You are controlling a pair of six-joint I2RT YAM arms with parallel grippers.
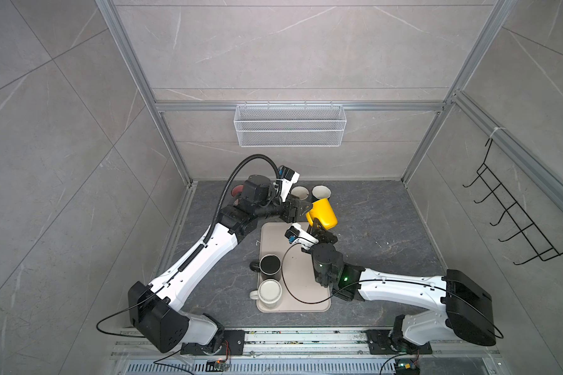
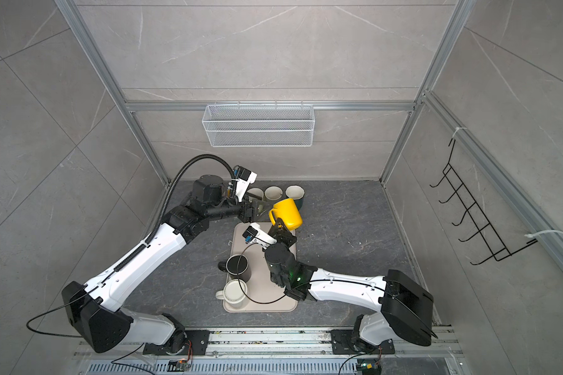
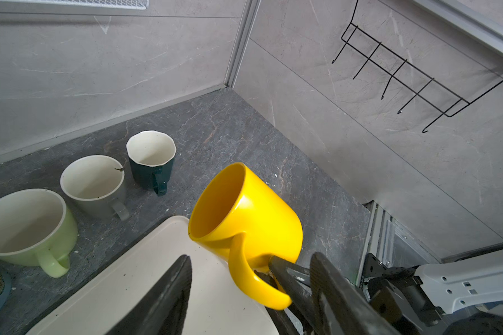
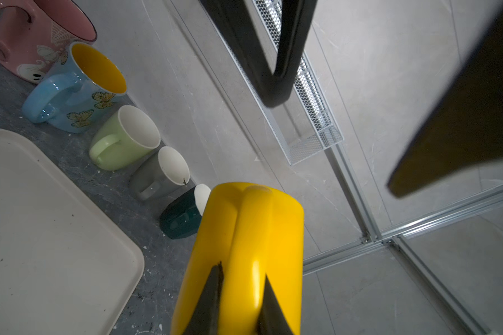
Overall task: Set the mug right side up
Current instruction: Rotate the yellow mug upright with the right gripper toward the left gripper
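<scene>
My right fingers (image 4: 243,272) are clamped on the handle (image 3: 244,278) of the yellow mug (image 1: 324,212), so it hangs in the air above the far edge of the tray (image 1: 273,237), clear of the tabletop. The mug is tilted, with the mouth raised and turned away from those fingers and the base low on their far side. I judge I'm partway through the flip: it's off its rim but not upright.

My left fingers (image 1: 303,207) are spread wide just beside the mug's mouth, level with it. I can't tell whether they touch it, but they aren't closed on anything.

Beyond both sets of fingers a grey mug (image 3: 95,188) and a dark green mug (image 3: 151,162) stand upright along the wall.

Next I need to close my left fingers on the mug, then open my right ones to hand it over. The handle grip is narrow, so I'd go slowly. The bare tabletop beside the dark green mug looks like the spot.
</scene>
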